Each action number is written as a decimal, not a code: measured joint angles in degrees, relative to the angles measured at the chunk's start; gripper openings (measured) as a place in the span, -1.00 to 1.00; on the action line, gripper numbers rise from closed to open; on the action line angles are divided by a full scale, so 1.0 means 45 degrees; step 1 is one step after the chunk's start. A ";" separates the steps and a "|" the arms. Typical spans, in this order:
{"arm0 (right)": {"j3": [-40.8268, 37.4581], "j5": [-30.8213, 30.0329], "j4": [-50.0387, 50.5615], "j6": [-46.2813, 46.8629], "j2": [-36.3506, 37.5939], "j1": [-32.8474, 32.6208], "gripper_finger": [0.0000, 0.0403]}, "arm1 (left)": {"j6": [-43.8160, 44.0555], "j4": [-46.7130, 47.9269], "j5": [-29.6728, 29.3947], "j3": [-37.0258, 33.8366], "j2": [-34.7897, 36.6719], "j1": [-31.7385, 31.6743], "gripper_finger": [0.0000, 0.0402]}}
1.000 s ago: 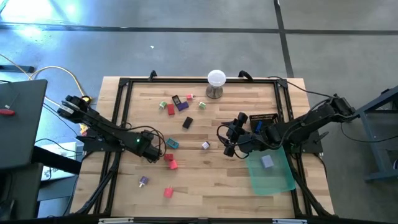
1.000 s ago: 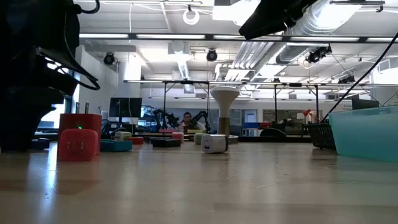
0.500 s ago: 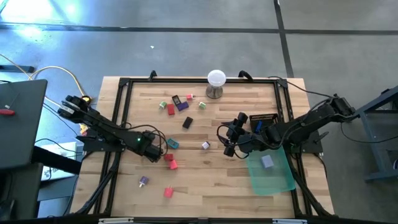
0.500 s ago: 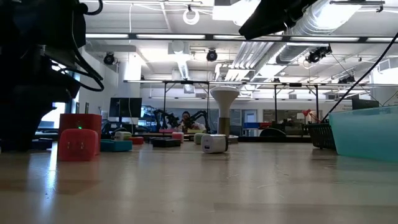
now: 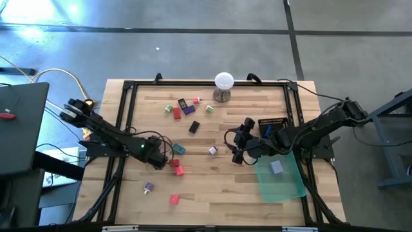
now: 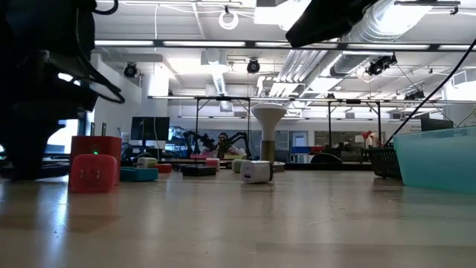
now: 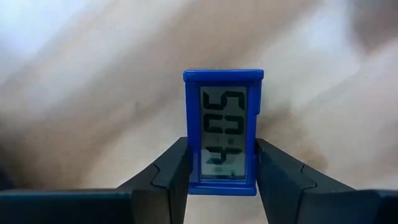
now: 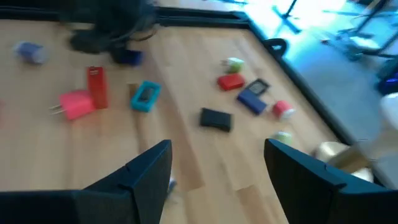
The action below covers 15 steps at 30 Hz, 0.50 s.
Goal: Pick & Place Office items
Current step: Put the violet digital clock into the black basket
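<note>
Blue clock pinched between the left gripper fingers at the table's left, right gripper spread wide, holding nothing, mid-table beside the green tray

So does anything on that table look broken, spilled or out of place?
Nothing looks damaged or spilled. The small office items lie scattered loosely over the table, which seems intended. The left hand grips a little blue clock; the green tray lies wholly inside the table's right edge.
</note>
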<state>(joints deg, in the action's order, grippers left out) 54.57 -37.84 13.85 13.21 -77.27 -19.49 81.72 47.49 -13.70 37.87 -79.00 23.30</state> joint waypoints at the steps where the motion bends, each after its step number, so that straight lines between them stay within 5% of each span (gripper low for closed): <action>1: 0.0000 0.0344 0.0000 0.0000 0.0004 0.0000 0.21 | 0.0099 -0.0007 -0.0411 0.0000 0.0159 0.0033 -0.31; 9: 0.0000 0.2184 -0.0262 -0.0338 0.0004 0.0000 0.21 | -0.0192 -0.0224 -0.1479 0.0031 0.2145 0.0108 -0.31; 15: -0.0004 0.2902 -0.1059 -0.0762 -0.0403 0.0000 0.21 | -0.2477 -0.2774 -0.2933 0.0039 0.3915 0.0108 -0.31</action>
<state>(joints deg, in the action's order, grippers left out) 54.55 -24.78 9.08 9.78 -79.08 -19.49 70.57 35.00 -26.90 38.04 -61.38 23.79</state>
